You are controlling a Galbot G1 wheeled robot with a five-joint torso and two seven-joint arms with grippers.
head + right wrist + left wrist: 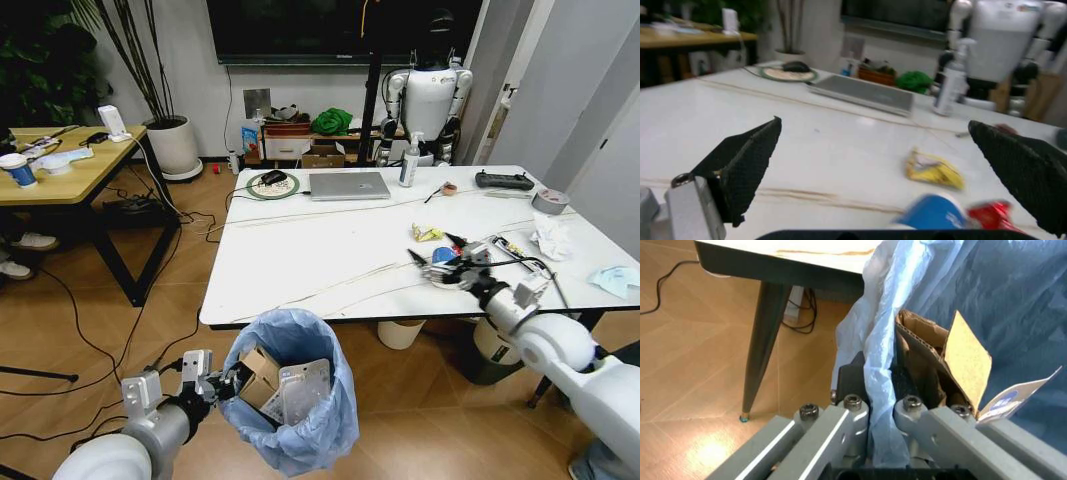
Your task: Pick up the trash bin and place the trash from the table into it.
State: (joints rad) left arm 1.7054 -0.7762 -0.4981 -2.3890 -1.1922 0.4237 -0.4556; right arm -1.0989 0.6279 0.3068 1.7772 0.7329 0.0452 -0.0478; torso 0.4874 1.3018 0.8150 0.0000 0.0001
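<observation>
The trash bin, lined with a baggy light-blue bag, stands off the table's near edge. My left gripper is shut on its rim. Inside lie a brown cardboard packet and a clear plastic package. My right gripper hovers open over the white table, its black fingers spread wide. Just ahead of them lie a blue-white paper cup, a red wrapper and a yellow wrapper. A white tissue and a pale-blue tissue lie farther right.
At the table's far side are a silver laptop, a spray bottle, a black controller and a grey tape roll. A wood-topped desk stands left, cables trail on the floor, and a white humanoid robot stands behind.
</observation>
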